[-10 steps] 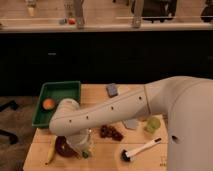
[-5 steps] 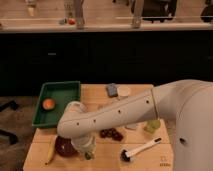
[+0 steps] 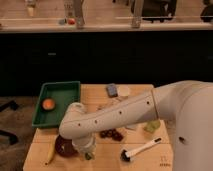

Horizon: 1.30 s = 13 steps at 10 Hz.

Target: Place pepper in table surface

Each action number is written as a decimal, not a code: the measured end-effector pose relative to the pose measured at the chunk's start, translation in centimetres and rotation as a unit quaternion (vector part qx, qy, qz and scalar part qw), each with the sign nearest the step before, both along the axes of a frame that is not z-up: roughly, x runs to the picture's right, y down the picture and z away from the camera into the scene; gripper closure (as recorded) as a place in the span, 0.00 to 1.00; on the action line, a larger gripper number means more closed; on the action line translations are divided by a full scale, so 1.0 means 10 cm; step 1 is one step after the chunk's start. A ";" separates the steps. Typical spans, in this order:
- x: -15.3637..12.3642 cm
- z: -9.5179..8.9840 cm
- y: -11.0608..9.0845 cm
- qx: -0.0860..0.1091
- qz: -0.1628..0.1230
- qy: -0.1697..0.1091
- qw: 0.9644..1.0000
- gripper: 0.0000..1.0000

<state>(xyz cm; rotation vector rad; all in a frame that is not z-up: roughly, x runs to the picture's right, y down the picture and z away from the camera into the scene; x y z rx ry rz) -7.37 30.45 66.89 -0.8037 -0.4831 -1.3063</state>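
From the single camera view I look down on a light wooden tabletop with plank grain, set in front of a dark counter wall with a pale ledge above. My white arm reaches in from the right, elbow bent over the front left part of the tabletop, forearm pointing down. The gripper sits low beside the dark maroon bowl, its fingers pressed together; a small green bit at its tip looks like the pepper, held up off the tabletop. A green tray holding an orange fruit fills the left rear. A yellow banana-like thing lies near the front left edge. Dark grapes sit just right of the gripper, a white-handled brush further right, leaving bare wood along the front.
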 end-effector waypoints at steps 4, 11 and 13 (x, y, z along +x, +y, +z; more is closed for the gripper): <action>0.02 0.09 0.07 -0.007 0.002 -0.004 1.000 1.00; 0.10 0.17 0.15 -0.016 0.007 -0.004 1.000 1.00; 0.17 0.20 0.18 -0.019 0.012 -0.003 1.000 1.00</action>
